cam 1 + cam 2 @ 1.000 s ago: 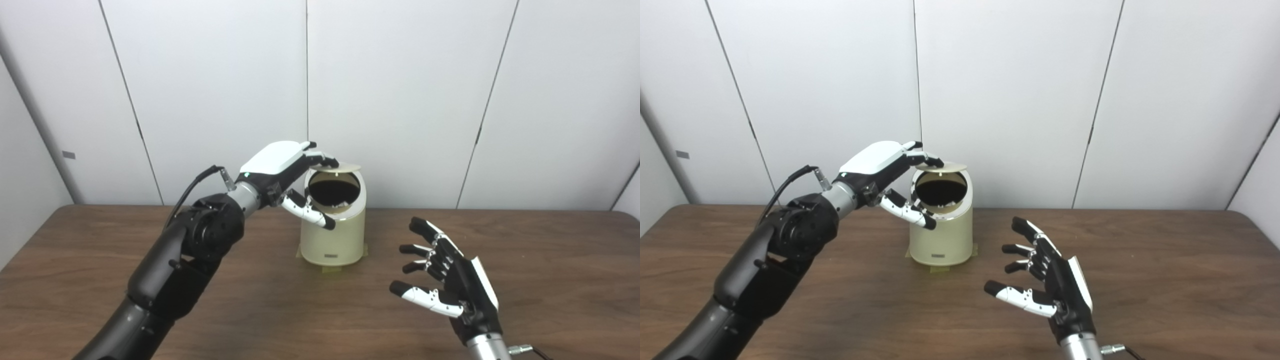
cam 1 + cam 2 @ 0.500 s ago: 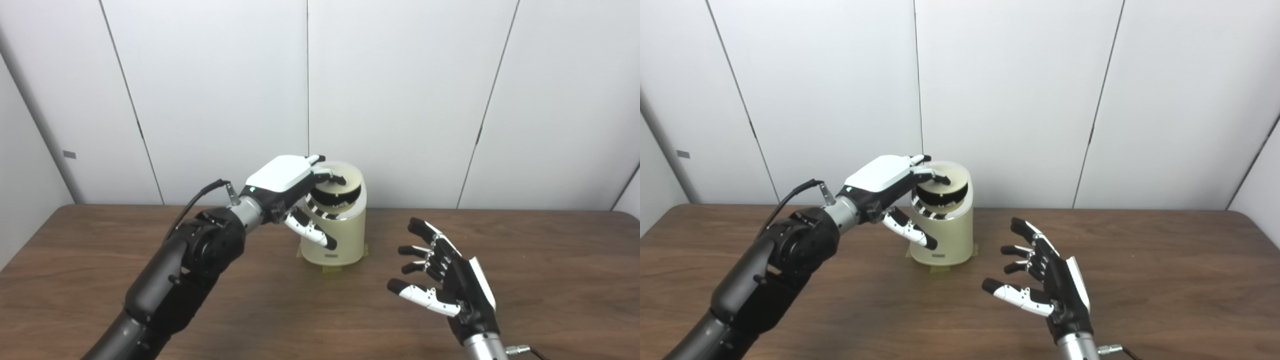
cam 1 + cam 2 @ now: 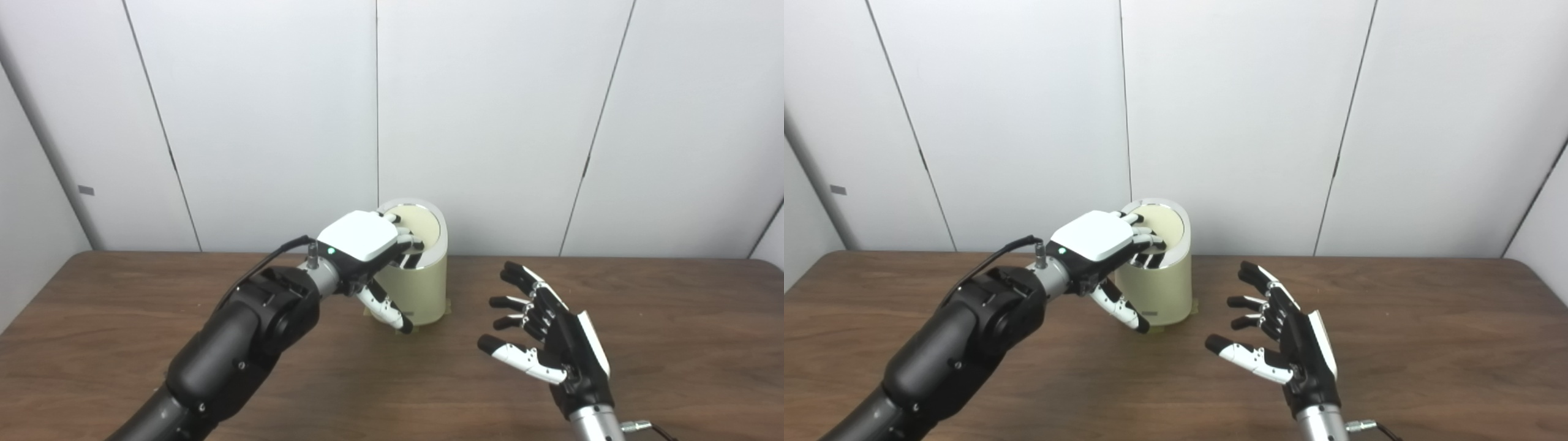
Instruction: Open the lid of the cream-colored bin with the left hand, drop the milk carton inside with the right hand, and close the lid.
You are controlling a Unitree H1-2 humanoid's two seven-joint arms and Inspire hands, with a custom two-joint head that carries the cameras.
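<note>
At the far middle of a brown wooden desk (image 3: 661, 318), a cream bin (image 3: 421, 285) stands upright, its long axis vertical and its slanted top facing toward the camera. Its round lid (image 3: 422, 224) lies down flat in the chrome-edged rim, so the bin is closed. A patch of tape shows under the bin's base. No milk carton can be seen in either view.

From the left side, the left hand (image 3: 366, 245) reaches over the bin's near-left edge, white back upward. Its fingers (image 3: 409, 245) are curled down onto the front part of the lid and touch it, while the thumb hangs apart below, pointing down along the bin's front wall toward the desk. Whether those fingers grip anything or merely press on the lid cannot be told; they are spread, not close together.

To the right of the bin and nearer the camera, the right hand (image 3: 548, 334) hovers above the desk, well apart from the bin. It holds nothing: fingers spread and pointing up and left toward the bin, palm facing left, thumb stretched out low.

White wall panels (image 3: 490, 110) stand behind the desk.
</note>
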